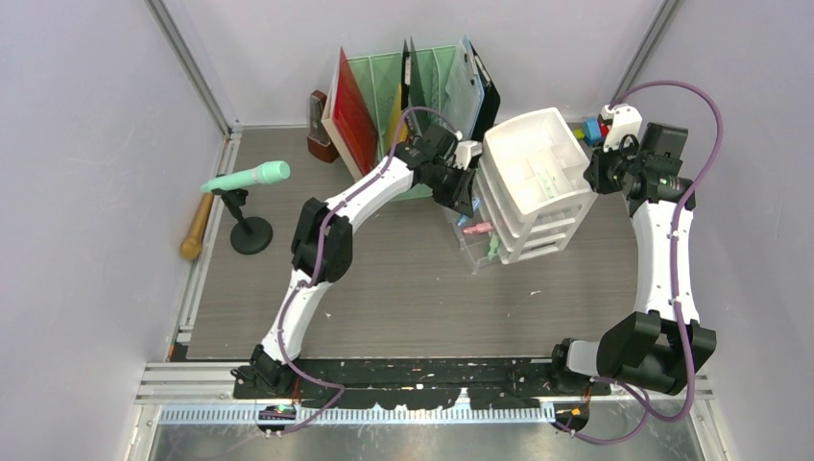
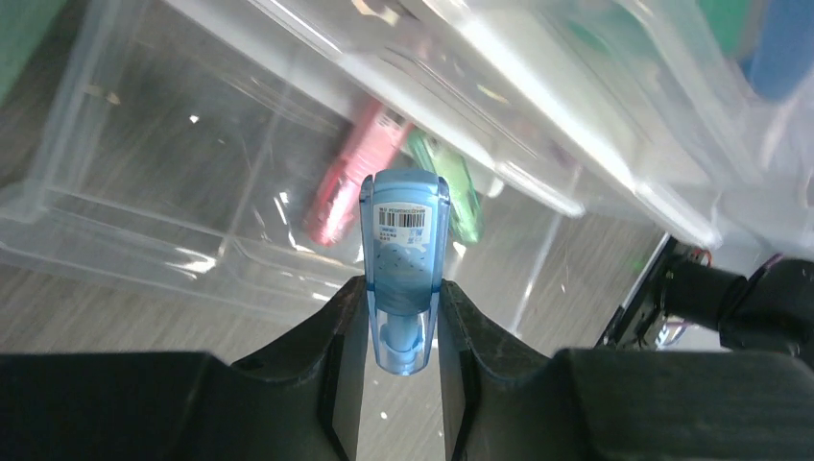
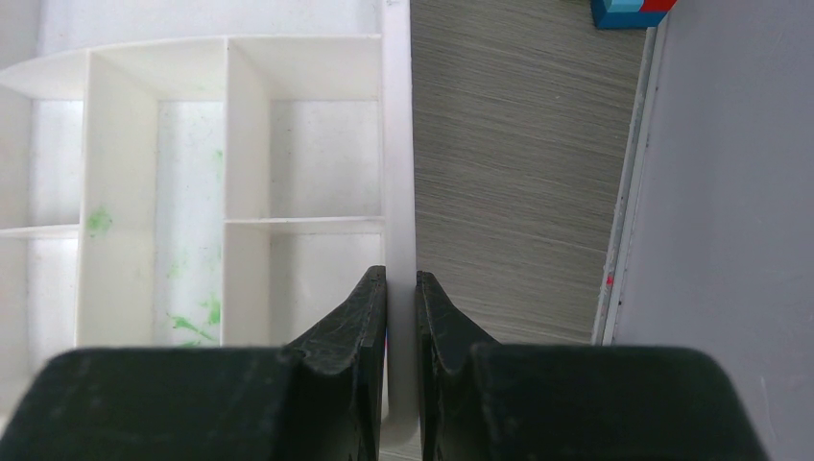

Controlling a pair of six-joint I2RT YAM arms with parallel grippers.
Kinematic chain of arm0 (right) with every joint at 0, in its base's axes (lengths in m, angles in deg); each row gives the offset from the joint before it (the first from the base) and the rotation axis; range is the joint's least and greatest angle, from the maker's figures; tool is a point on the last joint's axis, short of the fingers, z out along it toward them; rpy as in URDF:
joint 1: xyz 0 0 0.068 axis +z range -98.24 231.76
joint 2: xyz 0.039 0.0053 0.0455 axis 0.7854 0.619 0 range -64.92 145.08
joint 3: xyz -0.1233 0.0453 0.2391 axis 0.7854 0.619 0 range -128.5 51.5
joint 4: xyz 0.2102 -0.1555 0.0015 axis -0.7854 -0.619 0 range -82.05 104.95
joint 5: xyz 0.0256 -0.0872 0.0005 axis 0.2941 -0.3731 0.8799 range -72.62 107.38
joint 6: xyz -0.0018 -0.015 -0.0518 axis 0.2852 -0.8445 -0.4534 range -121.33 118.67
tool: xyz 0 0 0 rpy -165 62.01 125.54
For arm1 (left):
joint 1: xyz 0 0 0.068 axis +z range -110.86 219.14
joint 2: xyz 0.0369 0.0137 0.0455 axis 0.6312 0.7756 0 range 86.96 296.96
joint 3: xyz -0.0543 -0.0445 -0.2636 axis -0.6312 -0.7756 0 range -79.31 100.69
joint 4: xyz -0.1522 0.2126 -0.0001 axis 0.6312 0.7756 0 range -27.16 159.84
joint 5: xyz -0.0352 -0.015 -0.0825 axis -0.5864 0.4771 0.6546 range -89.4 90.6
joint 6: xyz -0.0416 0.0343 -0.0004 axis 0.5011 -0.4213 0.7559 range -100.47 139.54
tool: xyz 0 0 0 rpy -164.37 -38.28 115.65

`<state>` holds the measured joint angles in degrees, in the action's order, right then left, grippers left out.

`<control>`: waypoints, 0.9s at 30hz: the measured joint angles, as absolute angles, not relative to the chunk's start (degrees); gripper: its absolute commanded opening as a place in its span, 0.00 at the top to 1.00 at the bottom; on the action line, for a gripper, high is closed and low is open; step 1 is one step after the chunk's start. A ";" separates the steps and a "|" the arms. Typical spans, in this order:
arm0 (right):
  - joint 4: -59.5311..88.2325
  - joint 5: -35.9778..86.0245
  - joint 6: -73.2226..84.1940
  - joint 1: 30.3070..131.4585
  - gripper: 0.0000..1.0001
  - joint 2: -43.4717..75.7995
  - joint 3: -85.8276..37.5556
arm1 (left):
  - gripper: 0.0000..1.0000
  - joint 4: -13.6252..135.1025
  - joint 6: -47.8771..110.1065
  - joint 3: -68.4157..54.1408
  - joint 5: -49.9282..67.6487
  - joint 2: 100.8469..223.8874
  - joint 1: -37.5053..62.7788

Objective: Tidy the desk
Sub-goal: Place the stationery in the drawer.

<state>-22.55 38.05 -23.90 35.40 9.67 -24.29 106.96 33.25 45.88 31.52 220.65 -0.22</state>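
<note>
The desk (image 1: 403, 288) is grey-brown wood-grain. On it stands a white stacked drawer unit (image 1: 533, 163) with a divided top tray (image 3: 154, 192). My left gripper (image 2: 403, 288) is shut on a blue translucent tube with a barcode label (image 2: 403, 254), held over a pulled-out clear drawer (image 2: 173, 192) that contains a pink item (image 2: 350, 178) and a green item (image 2: 451, 187). From above, the left gripper (image 1: 461, 197) sits at the unit's left side. My right gripper (image 3: 400, 283) is shut on the top tray's right wall (image 3: 398, 144), at the unit's right side (image 1: 590, 173).
A mint-green file rack (image 1: 422, 77) with a red folder (image 1: 353, 110) stands at the back. A mint microphone (image 1: 248, 178) on a black stand and a wooden handle (image 1: 197, 226) are at the left. Blue and red blocks (image 1: 592, 130) lie behind the drawer unit.
</note>
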 measured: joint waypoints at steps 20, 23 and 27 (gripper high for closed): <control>-22.64 38.07 -23.90 35.40 0.99 9.69 -24.33 | 0.05 100.71 32.35 39.13 26.51 216.32 0.90; -23.23 38.07 -24.18 35.40 1.00 9.71 -24.62 | 0.04 100.03 31.72 36.04 26.44 212.89 0.90; -24.74 38.20 -25.05 35.40 0.99 9.71 -25.21 | 0.00 98.98 31.30 31.06 24.22 208.50 0.90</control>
<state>-24.74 38.20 -25.05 35.40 9.71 -25.21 98.98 31.30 31.06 24.22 208.50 0.90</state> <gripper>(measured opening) 0.189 0.971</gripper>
